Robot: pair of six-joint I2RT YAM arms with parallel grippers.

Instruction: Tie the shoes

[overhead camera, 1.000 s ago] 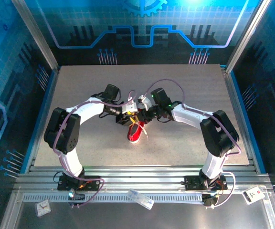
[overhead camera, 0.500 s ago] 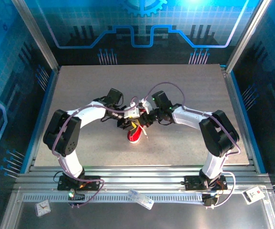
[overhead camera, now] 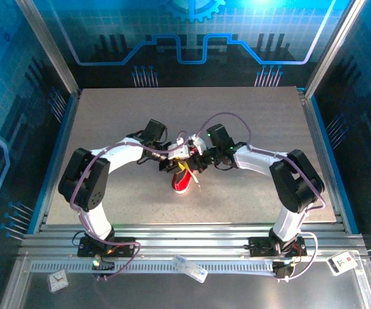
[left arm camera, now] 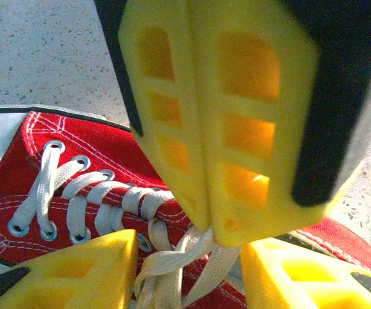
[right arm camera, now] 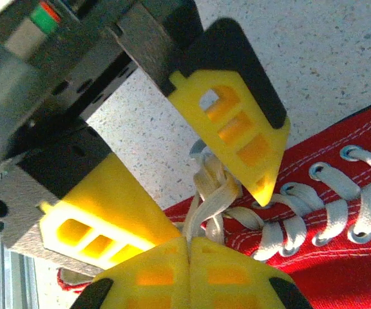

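Grey table [overhead camera: 250,129], middle: red shoe [overhead camera: 183,181], looks light, may slide when you pull. Its laces [left arm camera: 172,264] soft, floppy; grab low, near shoe. Your right tool [right arm camera: 189,243] pinched shut on laces. Your left tool [left arm camera: 189,250] jaws apart around them.

Speckled grey tabletop [overhead camera: 108,116], blue-lit back wall [overhead camera: 192,29], small white box [overhead camera: 343,261], slotted rail [overhead camera: 237,266]

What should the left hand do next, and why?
Probably close the left hand on the white laces: its fingers stand open either side of the twisted strands, which the shut right hand pinches above the red sneaker.
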